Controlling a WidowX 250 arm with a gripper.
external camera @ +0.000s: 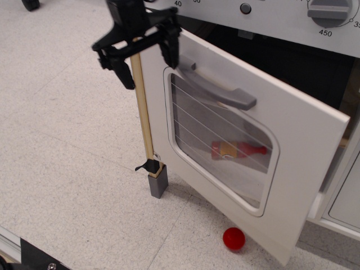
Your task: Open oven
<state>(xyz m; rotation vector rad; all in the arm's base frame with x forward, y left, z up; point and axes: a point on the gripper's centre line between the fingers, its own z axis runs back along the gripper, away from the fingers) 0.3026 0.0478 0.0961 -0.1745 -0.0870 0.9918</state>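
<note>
Gripper (145, 55) hangs with fingers spread apart, holding nothing, beside the upper left corner of the oven (292, 152), whose door stands ajar.

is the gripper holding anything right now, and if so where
Nothing. The gripper is open at the top left corner of the oven door, clear of the handle.

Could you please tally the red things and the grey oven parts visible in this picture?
Red ball on the floor: 1
Red bottle behind the oven window: 1
Grey bar handle: 1
Grey knob: 1
Total: 4
</note>
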